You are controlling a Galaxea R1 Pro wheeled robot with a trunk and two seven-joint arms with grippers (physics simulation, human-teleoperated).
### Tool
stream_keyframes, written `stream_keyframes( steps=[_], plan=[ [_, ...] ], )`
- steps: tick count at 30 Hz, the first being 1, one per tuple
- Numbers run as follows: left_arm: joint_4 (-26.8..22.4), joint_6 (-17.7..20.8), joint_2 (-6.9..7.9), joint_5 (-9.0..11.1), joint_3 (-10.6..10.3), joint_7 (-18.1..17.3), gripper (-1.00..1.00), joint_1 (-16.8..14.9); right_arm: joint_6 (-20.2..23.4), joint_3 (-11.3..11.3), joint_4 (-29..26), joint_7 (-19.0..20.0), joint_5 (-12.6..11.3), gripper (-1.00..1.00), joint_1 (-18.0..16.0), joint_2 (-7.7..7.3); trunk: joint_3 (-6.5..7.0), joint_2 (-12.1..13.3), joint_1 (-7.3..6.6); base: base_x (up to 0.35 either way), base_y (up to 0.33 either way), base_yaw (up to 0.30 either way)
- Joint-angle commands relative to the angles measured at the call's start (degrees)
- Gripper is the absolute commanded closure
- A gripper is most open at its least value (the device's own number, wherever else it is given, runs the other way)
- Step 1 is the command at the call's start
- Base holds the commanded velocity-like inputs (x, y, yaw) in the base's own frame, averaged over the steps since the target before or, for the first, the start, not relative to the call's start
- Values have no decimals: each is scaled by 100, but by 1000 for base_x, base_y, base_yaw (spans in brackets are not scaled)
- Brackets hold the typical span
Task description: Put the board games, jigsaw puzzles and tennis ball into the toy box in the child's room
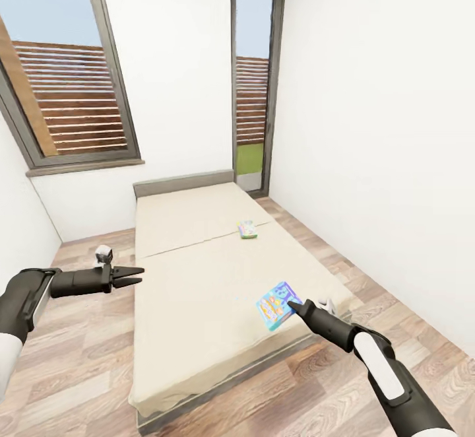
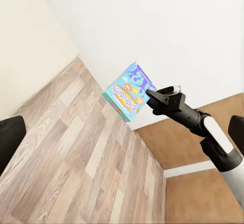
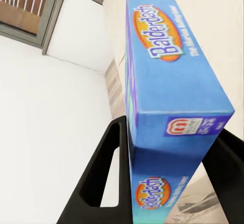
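My right gripper (image 1: 293,305) is shut on a small blue board game (image 1: 277,303), holding it just above the near right part of the bed (image 1: 198,278). In the right wrist view the blue board game (image 3: 173,82) reads "Balderdash" and sits clamped between the two black fingers (image 3: 109,178). The left wrist view shows the same blue board game (image 2: 127,92) held by the right gripper (image 2: 150,93). A second, green-edged board game (image 1: 247,228) lies flat on the mattress further back. My left gripper (image 1: 135,274) hovers over the bed's left edge, fingers wide open, holding nothing.
The beige bed fills the room's middle, headboard (image 1: 185,183) against the far wall. Wood floor (image 1: 79,358) runs along both sides. A window (image 1: 66,74) is at the far left, a tall glass door (image 1: 254,87) behind the bed, a white wall on the right.
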Motion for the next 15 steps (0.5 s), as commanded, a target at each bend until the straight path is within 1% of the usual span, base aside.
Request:
stream_keyframes(
  steps=[1, 15],
  plan=[
    [-5, 60, 1, -36, 8, -37, -100, -2, 14, 7, 2, 9, -25, 100, -6, -3, 16, 36, -22, 0, 0, -277],
    [-5, 60, -2, -37, 6, -37, -100, -2, 6, 4, 4, 9, -32, 100, -6, 7, 330, 598, -329, 0, 0, -277]
  ],
)
